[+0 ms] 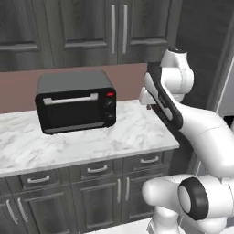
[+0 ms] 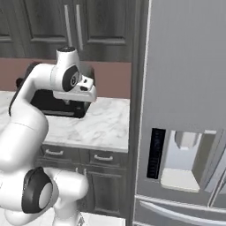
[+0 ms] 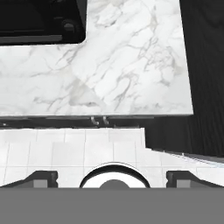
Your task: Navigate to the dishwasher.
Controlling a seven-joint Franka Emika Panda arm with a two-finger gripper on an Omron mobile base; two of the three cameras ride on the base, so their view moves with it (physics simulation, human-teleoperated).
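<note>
The dishwasher is out of view. My gripper (image 3: 112, 177) hangs above the front edge of a white marble counter (image 3: 131, 65) and faces down at it and at the tiled floor (image 3: 65, 148). Its two dark fingertips (image 3: 41, 177) stand far apart at the bottom of the hand view, open, with nothing between them. From the left base view, the hand (image 1: 145, 97) sits over the counter's right end, to the right of a black toaster oven (image 1: 75, 107).
Dark grey panelled drawers and doors (image 1: 98, 192) run under the counter, with tall cabinets (image 1: 91, 32) above it. A large grey refrigerator (image 2: 185, 88) with a dispenser stands right of the counter. A dark side panel (image 3: 205, 87) closes the counter's right end.
</note>
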